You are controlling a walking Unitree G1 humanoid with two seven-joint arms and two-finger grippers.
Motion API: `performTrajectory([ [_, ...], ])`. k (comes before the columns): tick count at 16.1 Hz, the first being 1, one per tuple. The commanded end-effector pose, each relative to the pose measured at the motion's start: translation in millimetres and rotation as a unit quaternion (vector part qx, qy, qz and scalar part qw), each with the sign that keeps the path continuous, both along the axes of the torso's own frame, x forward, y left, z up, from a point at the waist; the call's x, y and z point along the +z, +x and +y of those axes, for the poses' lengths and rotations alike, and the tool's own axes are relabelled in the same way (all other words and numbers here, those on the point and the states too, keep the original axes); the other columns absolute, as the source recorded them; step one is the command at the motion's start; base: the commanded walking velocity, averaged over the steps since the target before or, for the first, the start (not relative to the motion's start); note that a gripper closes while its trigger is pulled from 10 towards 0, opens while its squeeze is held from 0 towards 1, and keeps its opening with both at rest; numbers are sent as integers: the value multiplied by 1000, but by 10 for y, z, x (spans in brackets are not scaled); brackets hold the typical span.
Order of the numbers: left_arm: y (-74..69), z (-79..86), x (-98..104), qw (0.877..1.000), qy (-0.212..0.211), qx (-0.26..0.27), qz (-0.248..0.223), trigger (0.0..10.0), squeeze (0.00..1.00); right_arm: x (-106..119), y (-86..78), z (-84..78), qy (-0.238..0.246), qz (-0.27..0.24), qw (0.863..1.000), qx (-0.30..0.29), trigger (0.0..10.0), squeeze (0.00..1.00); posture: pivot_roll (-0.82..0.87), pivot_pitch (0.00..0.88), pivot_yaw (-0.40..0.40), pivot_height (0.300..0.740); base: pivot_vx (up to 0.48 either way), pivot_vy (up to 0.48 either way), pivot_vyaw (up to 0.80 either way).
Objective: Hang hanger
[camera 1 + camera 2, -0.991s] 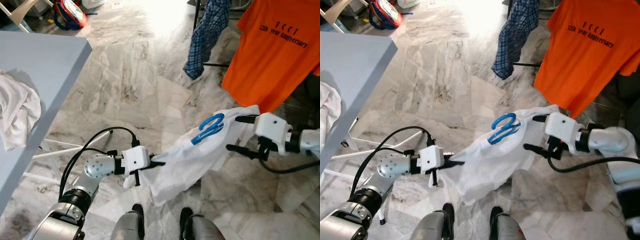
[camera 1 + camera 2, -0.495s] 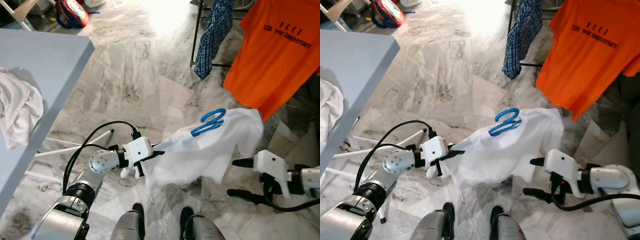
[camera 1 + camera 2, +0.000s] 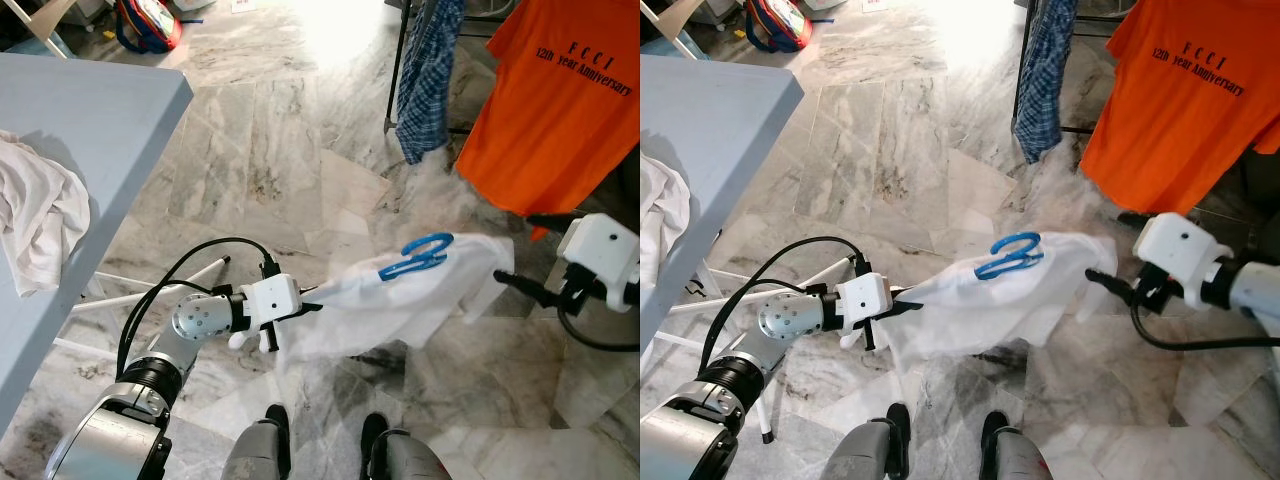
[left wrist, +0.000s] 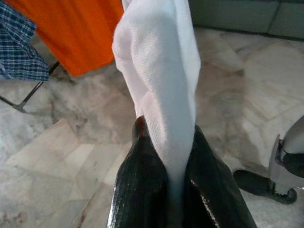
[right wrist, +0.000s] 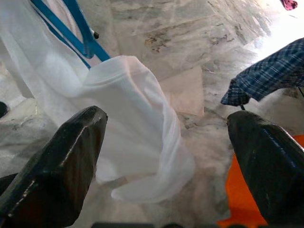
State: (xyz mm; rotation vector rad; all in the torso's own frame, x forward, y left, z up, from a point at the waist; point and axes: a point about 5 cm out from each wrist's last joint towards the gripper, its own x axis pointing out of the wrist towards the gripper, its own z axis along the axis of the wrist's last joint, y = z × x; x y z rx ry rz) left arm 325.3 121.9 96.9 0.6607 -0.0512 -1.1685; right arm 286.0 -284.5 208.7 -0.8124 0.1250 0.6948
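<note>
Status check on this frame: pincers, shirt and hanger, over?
Left pincer shut on white shirt. Right pincer open beside it. Blue hanger inside shirt, unhung.

Open marble floor (image 3: 270, 150) fills the frame's centre; grey table (image 3: 90, 120) blocks the left, orange shirt (image 3: 560, 110) and plaid shirt (image 3: 425, 70) crowd the upper right.

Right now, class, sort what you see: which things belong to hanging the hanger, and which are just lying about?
Belonging to the job:
- blue hanger
- white shirt it sits in
- left gripper, shut on the shirt
- right gripper, open beside the shirt

Lying about:
- orange T-shirt
- blue checked shirt
- white cloth on the grey table
- bag
</note>
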Motion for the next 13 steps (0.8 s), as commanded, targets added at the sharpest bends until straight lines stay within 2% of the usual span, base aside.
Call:
performTrajectory([
  [1,-49,-48,28,999,-7,-33,-15,0,0,-115,-7,-1,-13,18,1000,6,10000,0,-15,291,75,740,0,0,0],
  [7,-136,-194,173,992,-19,-118,-47,0,0,-274,64,-32,-9,100,994,49,10000,0,4,286,72,740,0,0,0],
  [8,-140,-196,173,992,-19,-120,-47,0,0,-276,69,-27,-8,104,993,53,6549,0,4,286,73,740,0,0,0],
  [9,-148,-197,174,991,-20,-123,-46,0,0,-277,88,-11,3,111,992,60,0,0,4,285,73,740,0,0,0],
  [13,-186,-207,119,991,-18,-130,-32,0,0,-287,112,155,14,164,978,128,0,0,6,285,77,740,0,0,0],
])
